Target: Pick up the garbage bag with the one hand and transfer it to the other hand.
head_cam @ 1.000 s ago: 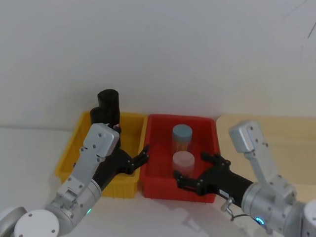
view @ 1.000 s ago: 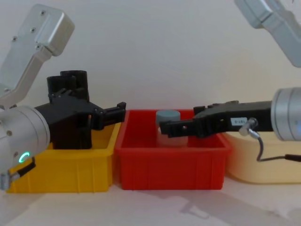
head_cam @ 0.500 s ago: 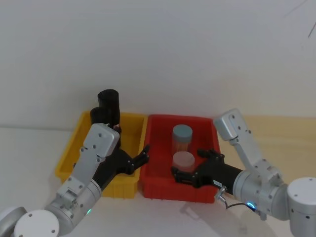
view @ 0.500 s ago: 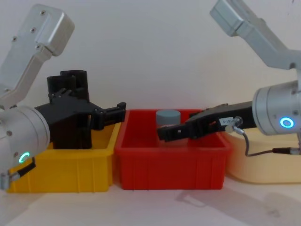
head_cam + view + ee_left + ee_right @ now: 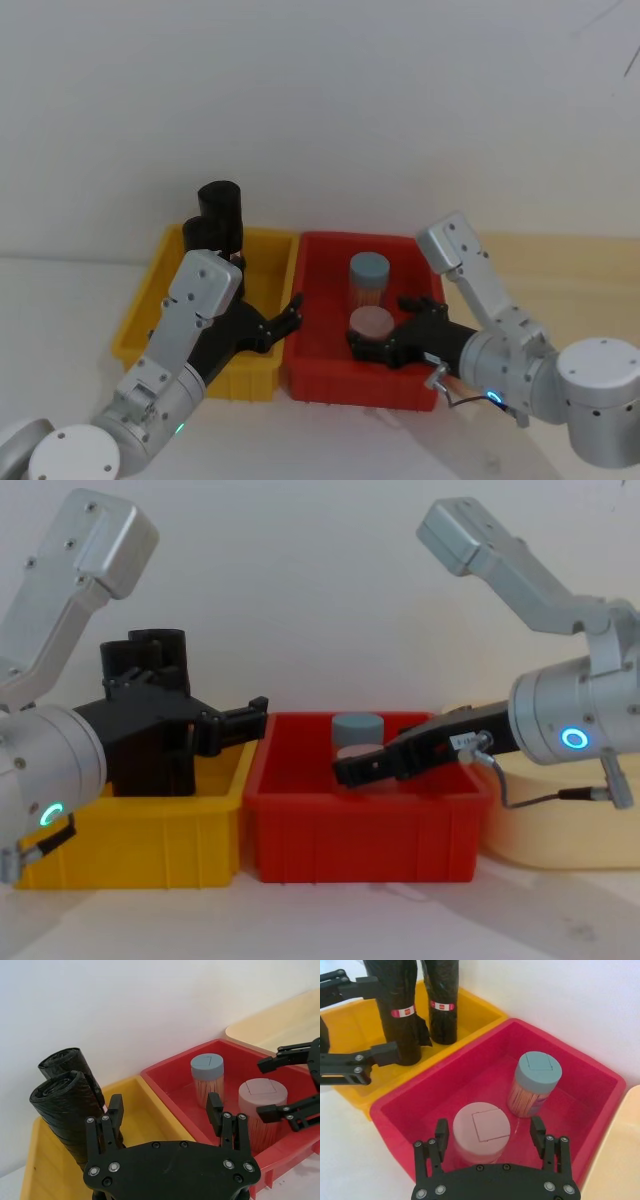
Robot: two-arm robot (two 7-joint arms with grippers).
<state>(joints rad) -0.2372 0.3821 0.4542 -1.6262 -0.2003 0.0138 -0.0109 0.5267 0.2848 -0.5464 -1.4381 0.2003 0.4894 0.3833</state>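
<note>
No grasp yet. At centre left of the head view, left claw (image 5: 290,312) over the rim between yellow bin (image 5: 135,325) and red bin (image 5: 330,388): spread wide, empty, placed exactly as a second ago. Up and to the left of it, at the back of the yellow bin, the bag (image 5: 219,203): upright, tall, touching a second roll (image 5: 198,236) just in front. Both well outside the open fingers, off to one side in the left wrist view. Red-and-white bands on both rolls in the right wrist view, so hard to tell apart there.

Only change: the right side. Moved a little sideways and down over the last second. Right claw (image 5: 383,328) now over the red bin at about rim height, spread wide, empty, with a pink-lidded jar (image 5: 372,322) between its fingers in the right wrist view; touching or not, cannot tell. Blue-lidded jar (image 5: 369,268) just behind.

Meaning for the task, as a judgement: right claw coming down to grasp the pink-lidded jar, pickup itself not begun. Next: close the right claw on the pink-lidded jar, left claw staying still. Risks: toppling the neighbour, or catching the blue-lidded jar with the right claw on the way out.
</note>
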